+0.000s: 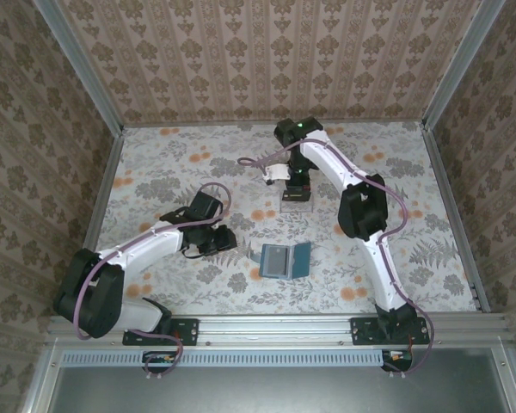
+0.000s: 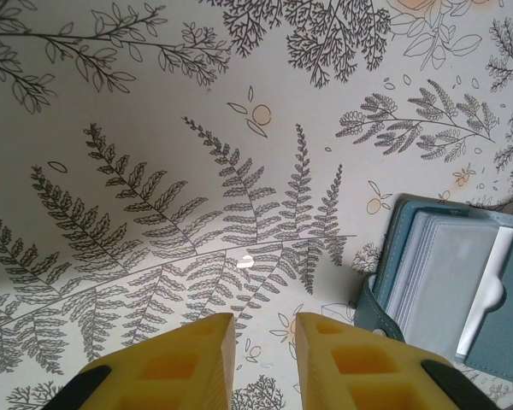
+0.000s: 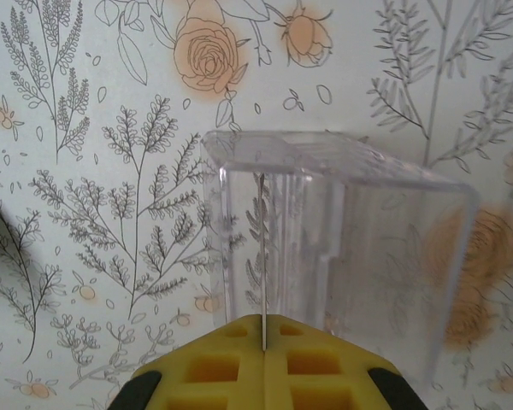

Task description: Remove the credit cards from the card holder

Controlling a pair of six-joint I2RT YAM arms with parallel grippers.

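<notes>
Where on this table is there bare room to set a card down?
Bare table lies in the far left corner, left of the clear tray, and along the right side, beyond the right arm. The middle is crowded: left pincer, open card holder, tray, and right pincer gripping a card.

Card holder point(image 1: 285, 260) open on the table point(image 1: 413, 172) near the middle of its near edge, clear tray point(image 1: 297, 196) behind it, left gripper point(image 2: 263, 319) just left of the holder, right gripper point(image 3: 263, 321) at the tray, credit card point(image 3: 262, 256) between its fingers.

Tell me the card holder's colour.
The card holder is dark teal, best seen from the left wrist.
</notes>
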